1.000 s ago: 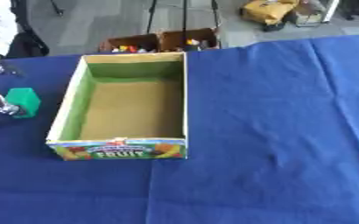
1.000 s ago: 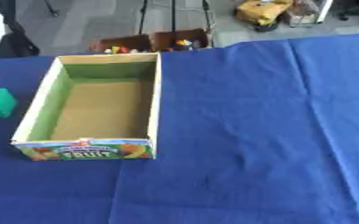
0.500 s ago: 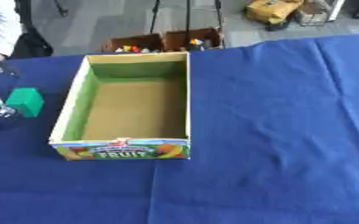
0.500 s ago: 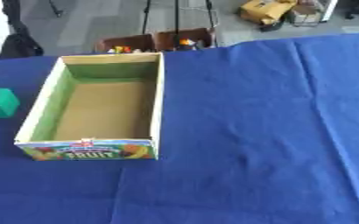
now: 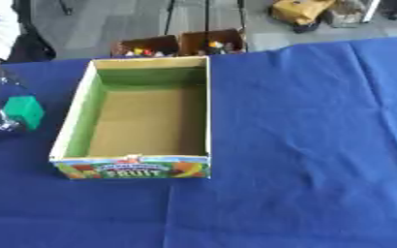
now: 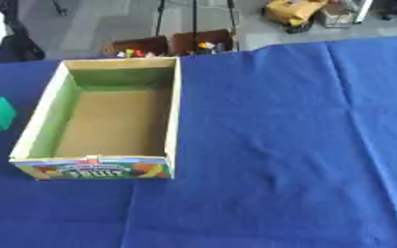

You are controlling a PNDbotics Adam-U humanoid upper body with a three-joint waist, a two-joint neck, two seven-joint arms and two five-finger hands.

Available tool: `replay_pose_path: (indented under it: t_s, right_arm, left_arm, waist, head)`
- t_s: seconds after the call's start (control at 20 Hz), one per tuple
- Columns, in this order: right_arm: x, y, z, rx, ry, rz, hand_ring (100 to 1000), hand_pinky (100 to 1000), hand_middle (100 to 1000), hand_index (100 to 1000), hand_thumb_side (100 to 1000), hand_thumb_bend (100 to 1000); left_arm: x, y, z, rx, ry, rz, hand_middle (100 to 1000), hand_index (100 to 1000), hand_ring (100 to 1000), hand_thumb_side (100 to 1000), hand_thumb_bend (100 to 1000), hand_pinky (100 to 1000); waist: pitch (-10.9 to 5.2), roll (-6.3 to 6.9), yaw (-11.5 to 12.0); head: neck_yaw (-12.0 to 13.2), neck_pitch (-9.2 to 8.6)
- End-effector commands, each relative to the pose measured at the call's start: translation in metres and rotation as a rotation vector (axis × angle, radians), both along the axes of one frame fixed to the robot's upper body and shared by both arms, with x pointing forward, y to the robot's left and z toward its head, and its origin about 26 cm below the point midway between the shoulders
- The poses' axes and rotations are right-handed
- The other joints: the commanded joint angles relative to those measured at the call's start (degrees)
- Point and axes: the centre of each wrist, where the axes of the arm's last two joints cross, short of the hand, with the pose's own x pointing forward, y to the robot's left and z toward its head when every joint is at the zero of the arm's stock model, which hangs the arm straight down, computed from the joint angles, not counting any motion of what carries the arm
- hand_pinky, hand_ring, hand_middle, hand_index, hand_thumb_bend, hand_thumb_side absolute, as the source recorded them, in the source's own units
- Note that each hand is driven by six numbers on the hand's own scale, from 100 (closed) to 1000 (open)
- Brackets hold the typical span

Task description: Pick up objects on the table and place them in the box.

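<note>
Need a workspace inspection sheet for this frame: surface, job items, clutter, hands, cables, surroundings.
Surface: blue cloth covers the table, lightly creased.
Job's things: cardboard fruit box, open top, nothing seen inside; green block to its left, outside the box.
Clutter: nothing seen on the cloth.
Hands: left hand shows as a dark blurred shape at the green block, fingers not readable; right hand not in view.
Cables: nothing seen.
Surroundings: two brown bins with small colourful items on the floor beyond the far edge.
</note>
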Motion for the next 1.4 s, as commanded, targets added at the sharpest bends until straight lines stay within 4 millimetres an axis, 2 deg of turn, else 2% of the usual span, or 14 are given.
replay_pose_path:
  t_s: [0.05, 0.65, 0.9, 1.15, 1.25, 1.4]
  right_arm:
    - [-0.006, -0.003, 0.013, -0.014, -0.037, -0.001, 685, 716, 462, 667, 764, 100]
    - [-0.006, -0.004, 0.014, 0.001, -0.041, -0.002, 685, 717, 456, 666, 759, 100]
    - [-0.007, -0.004, 0.015, 0.005, -0.046, -0.004, 685, 717, 454, 665, 758, 100]
    - [-0.007, -0.005, 0.015, 0.009, -0.045, -0.008, 686, 720, 451, 665, 757, 100]
    - [-0.007, -0.005, 0.015, 0.011, -0.044, -0.011, 686, 721, 450, 664, 757, 100]
    - [-0.007, -0.005, 0.015, 0.012, -0.045, -0.01, 686, 721, 451, 665, 757, 100]
  left_arm:
    - [-0.007, 0.005, 0.016, 0.032, -0.014, 0.02, 1000, 1000, 1000, 481, 377, 1000]
    - [0.0, 0.012, 0.004, 0.019, 0.031, 0.049, 1000, 1000, 1000, 446, 287, 996]
    - [0.001, 0.016, -0.001, 0.001, 0.045, 0.061, 1000, 1000, 1000, 441, 267, 965]
    - [0.002, 0.017, -0.002, -0.033, 0.04, 0.059, 984, 1000, 875, 412, 190, 862]
    - [0.001, 0.015, 0.001, -0.047, 0.029, 0.052, 969, 1000, 838, 381, 134, 827]
    - [0.001, 0.014, 0.003, -0.065, 0.018, 0.049, 970, 1000, 803, 352, 100, 782]
  waist:
    - [-1.1, -0.06, -0.1]
    - [-0.16, 0.22, -0.6]
    - [0.21, 0.36, -0.9]
    - [0.62, 0.43, -1.1]
    - [0.71, 0.44, -1.0]
    - [0.78, 0.47, -1.0]
  head:
    - [0.2, -0.88]
    - [0.8, -1.63]
    - [1.1, -2.1]
    - [1.1, -2.11]
    - [1.1, -2.01]
    - [1.1, -2.0]
